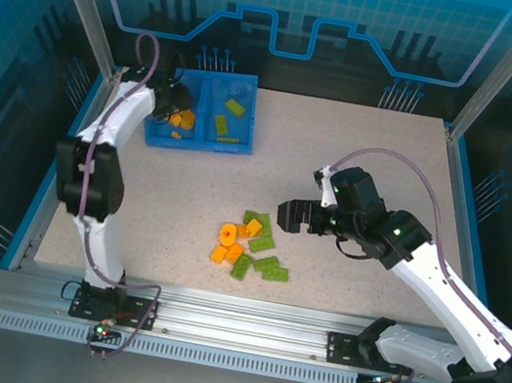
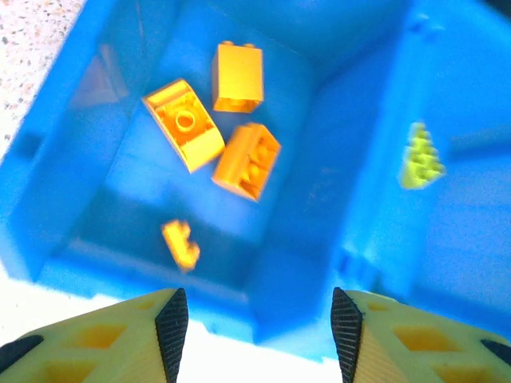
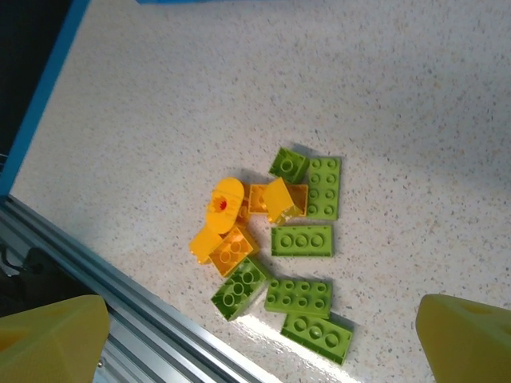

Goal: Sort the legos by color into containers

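Four orange legos [image 2: 237,76] lie in the left compartment of the blue bin [image 2: 319,199], as my left wrist camera shows plainly. From overhead the arm covers part of them, though green legos [image 1: 220,124] show across the divider. The left gripper [image 2: 259,319] hangs over that left compartment, jaws apart and empty. Well clear of the bin, the unsorted pile [image 3: 302,239] lies on the table [image 3: 399,96] below my right gripper [image 3: 259,343], whose fingers are spread wide and hold nothing.
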